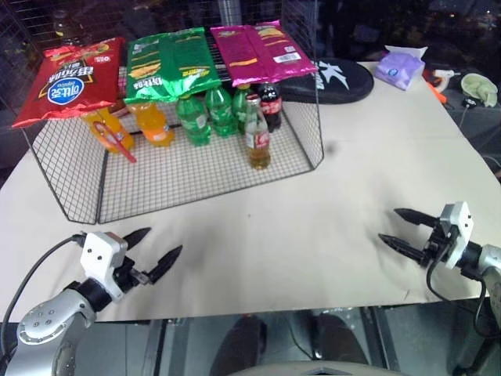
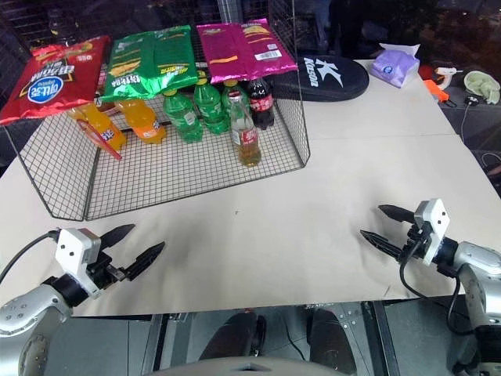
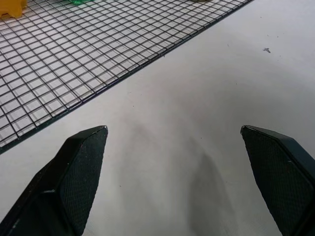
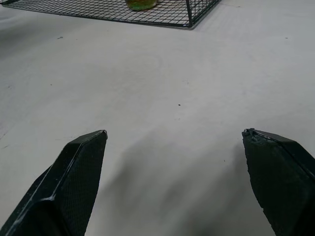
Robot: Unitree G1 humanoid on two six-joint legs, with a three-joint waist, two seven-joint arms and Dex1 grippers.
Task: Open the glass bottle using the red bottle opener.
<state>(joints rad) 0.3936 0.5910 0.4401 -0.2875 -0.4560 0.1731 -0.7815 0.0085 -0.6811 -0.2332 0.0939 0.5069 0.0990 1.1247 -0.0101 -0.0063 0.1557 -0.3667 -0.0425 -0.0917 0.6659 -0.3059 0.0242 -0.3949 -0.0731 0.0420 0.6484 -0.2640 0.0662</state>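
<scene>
Both grippers are held low over the bare table point(image 1: 313, 235), well apart from the rack: the left gripper point(image 1: 154, 250) and the right gripper point(image 1: 407, 232) each stand with fingers spread wide and nothing between them. The glass bottle point(image 1: 257, 135) is stood upright on the floor of the wire rack point(image 1: 180, 176), at the front of the row of drinks, just beside the green bottles point(image 1: 207, 113) and the cola bottle point(image 1: 270, 106). The red bottle opener point(image 1: 117, 139) is laid against the orange bottles point(image 1: 133, 124) at the rack's left side. Trouble is most likely to be met at the rack: the shelf of snack bags point(image 1: 168, 63) overhangs the drinks, so a reach from above would probably be blocked, and a neighbouring bottle could be knocked over if the glass one is approached carelessly. The flat opener, wedged among the orange bottles, may be hard to pinch. The whole layout is given by the head views, whereas the wire grid's near edge is shown close by the left wrist view, and the rack's corner with the bottle's base point(image 4: 141, 4) by the right wrist view.
</scene>
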